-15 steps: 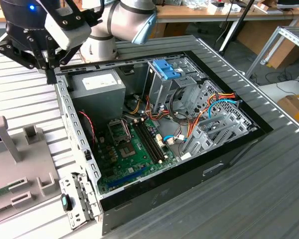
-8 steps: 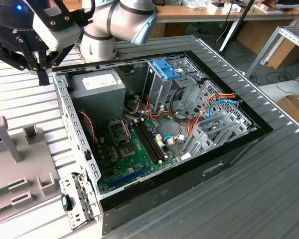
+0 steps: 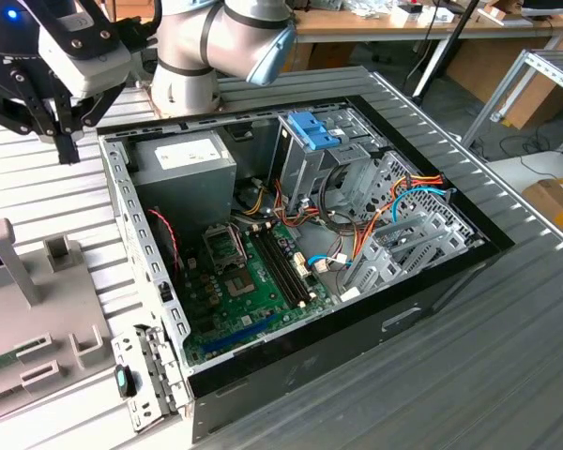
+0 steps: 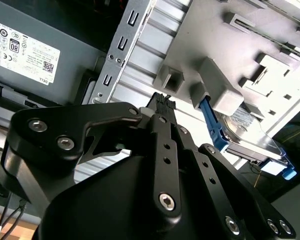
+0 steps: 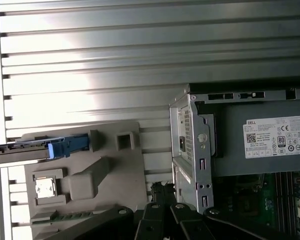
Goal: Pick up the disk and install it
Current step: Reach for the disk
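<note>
The disk (image 4: 252,142) is a flat metal drive with blue carrier rails, standing on edge in a slot of the grey holder block (image 4: 225,55). In the first wrist view the disk (image 5: 27,148) shows edge-on at the block's (image 5: 110,170) far end, its blue rail tab pointing toward the case. My gripper (image 3: 64,141) hangs over the ribbed table just outside the case's back left corner. Its black fingertips (image 4: 162,100) are together with nothing between them, a short way from the disk and not touching it.
The open computer case (image 3: 122,216) lies on the ribbed table (image 3: 507,356). Inside are the grey power-supply box (image 3: 183,155), the green motherboard (image 3: 244,281), loose cables (image 3: 403,202) and a drive cage with a bare blue bracket (image 3: 311,129). The holder block (image 3: 47,319) sits left of the case.
</note>
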### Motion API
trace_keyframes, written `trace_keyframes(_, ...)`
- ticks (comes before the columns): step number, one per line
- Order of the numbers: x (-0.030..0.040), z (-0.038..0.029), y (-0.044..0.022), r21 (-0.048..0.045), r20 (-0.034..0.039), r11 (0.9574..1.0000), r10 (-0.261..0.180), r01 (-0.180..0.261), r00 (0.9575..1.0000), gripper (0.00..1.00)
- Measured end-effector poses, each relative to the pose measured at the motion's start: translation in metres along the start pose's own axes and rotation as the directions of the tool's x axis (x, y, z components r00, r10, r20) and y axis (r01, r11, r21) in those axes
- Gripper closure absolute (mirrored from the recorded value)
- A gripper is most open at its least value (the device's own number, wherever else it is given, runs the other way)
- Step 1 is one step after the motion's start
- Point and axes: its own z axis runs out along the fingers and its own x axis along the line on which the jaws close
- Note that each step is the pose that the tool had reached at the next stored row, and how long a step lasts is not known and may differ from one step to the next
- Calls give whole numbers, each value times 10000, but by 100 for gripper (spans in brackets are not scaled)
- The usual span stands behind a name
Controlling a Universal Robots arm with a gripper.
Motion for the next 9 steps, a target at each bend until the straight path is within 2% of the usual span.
trace_keyframes(5, 37, -1, -3, 20, 2, 10000, -1, 1, 10000, 89)
trace_keyframes(9, 40, -1, -3, 20, 1, 10000, -1, 1, 10000, 89)
